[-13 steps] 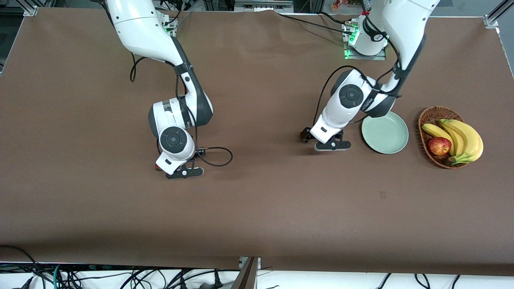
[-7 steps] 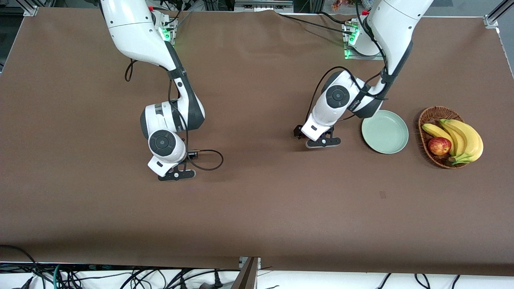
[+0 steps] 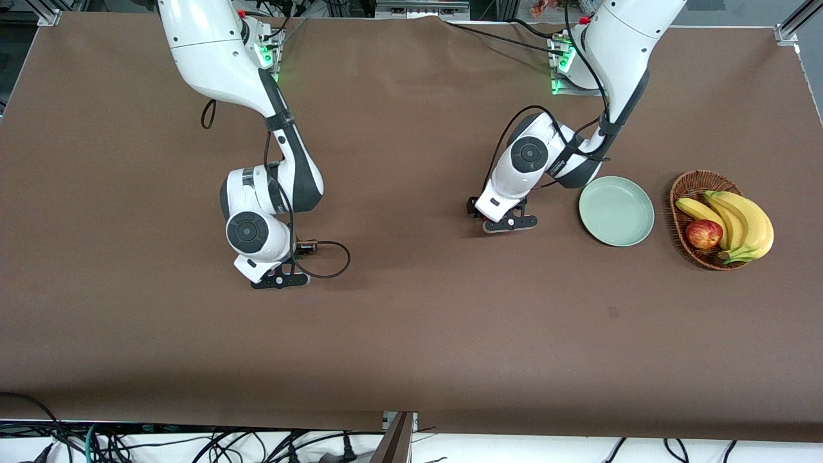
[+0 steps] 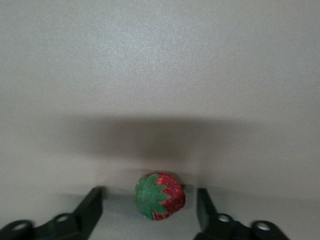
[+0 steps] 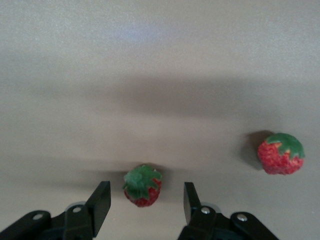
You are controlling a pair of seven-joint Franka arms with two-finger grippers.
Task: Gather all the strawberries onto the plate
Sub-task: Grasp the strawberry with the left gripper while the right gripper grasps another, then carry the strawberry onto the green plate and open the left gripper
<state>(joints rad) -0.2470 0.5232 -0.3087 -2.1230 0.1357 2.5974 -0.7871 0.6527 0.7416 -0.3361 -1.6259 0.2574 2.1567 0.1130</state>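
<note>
Reaching down to the table, the left gripper (image 4: pixel 150 207) has its two black fingers (image 4: pixel 92 205) spread apart, one on each side of a strawberry (image 4: pixel 160 196). There is a gap between the berry and each finger, so nothing is squeezed. The berry sits on the brown table (image 3: pixel 411 321) with its green cap turned toward the wrist camera. In the front view the left gripper (image 3: pixel 506 222) is low over the table, just beside the plate (image 3: pixel 616 211), on the side toward the right arm's end.

The right gripper (image 5: pixel 145 202) also has its fingers (image 5: pixel 102 200) apart, with a second strawberry (image 5: pixel 143 185) between them. That berry also lies on the table and is not pinched. A third strawberry (image 5: pixel 280 153) lies near it on the table, outside the fingers. In the front view the right gripper (image 3: pixel 278 278) is low over the table toward the right arm's end, well apart from the plate.

The pale green plate has no berries in it. Beside it, toward the left arm's end, a brown wicker basket (image 3: pixel 691 186) holds bananas (image 3: pixel 739 222) and a red apple (image 3: pixel 703 234).
</note>
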